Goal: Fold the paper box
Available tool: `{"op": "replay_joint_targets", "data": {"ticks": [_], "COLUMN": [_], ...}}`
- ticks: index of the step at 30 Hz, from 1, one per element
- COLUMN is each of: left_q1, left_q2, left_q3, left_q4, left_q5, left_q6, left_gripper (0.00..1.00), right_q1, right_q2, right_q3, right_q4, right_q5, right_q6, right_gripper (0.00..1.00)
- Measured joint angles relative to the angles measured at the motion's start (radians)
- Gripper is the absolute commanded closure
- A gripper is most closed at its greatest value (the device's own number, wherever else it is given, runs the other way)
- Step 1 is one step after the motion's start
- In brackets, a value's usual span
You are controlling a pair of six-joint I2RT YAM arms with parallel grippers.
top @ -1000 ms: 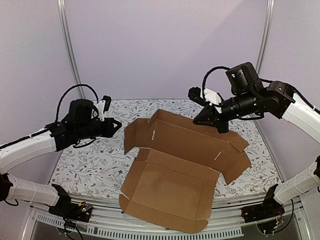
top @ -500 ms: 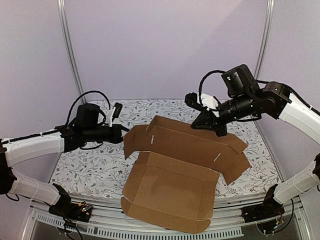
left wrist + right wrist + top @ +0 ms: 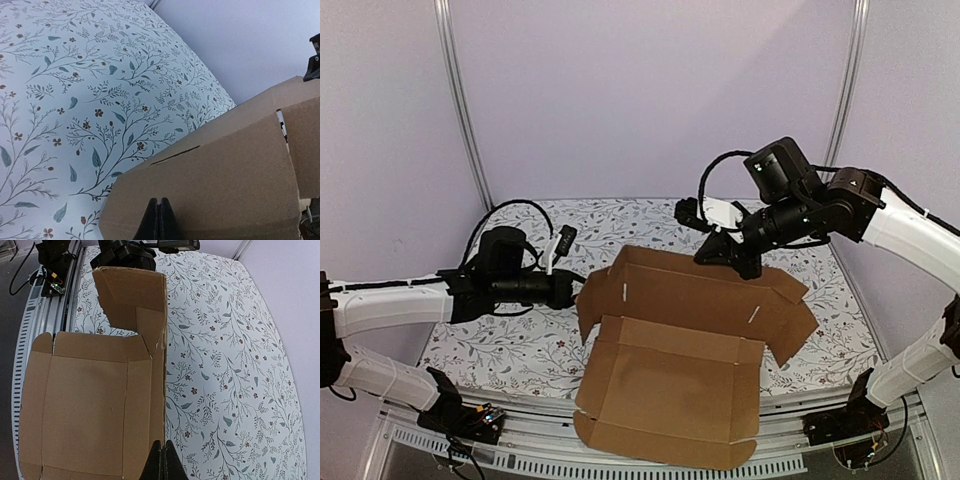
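Paper box (image 3: 670, 380) looks light, stiff, hinging at creases; push 9 and 12 o'clock flaps. Left gripper (image 3: 158, 216) and right gripper (image 3: 161, 455) are pinched together, empty.

Count, positions relative to the paper box (image 3: 670, 385):
- 1 paper box, a single cardboard sheet with 2 short slits (image 3: 625, 291) showing in its raised back panel (image 3: 690, 295)
- 2 arms: left arm (image 3: 400, 305) to the box's left, right arm (image 3: 910, 220) behind and to its right
- 2 grippers: left gripper (image 3: 578, 290) at the box's left flap, right gripper (image 3: 701, 257) over the back panel's top edge
- 1 floral-print table (image 3: 510, 340) under the box
- 2 metal uprights (image 3: 460, 100) behind the box, 1 on each side
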State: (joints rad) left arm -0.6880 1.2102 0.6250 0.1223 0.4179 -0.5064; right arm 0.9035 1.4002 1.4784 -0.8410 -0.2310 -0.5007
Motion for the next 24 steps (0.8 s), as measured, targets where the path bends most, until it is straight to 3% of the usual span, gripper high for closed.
{"op": "replay_joint_targets", "data": {"ticks": [24], "left_q1": [-0.046], "left_q2": [0.043], "left_q3": [0.029], "left_q4": [0.046], "left_q5": [0.02], "left_q6": [-0.046], "left_gripper": [1.0], "right_q1": [0.027], "right_q2": [0.031], "right_q3": [-0.085], "right_q4": [0.163], "right_q5": [0.228], "right_q6": [0.12], "right_gripper": [1.0]}}
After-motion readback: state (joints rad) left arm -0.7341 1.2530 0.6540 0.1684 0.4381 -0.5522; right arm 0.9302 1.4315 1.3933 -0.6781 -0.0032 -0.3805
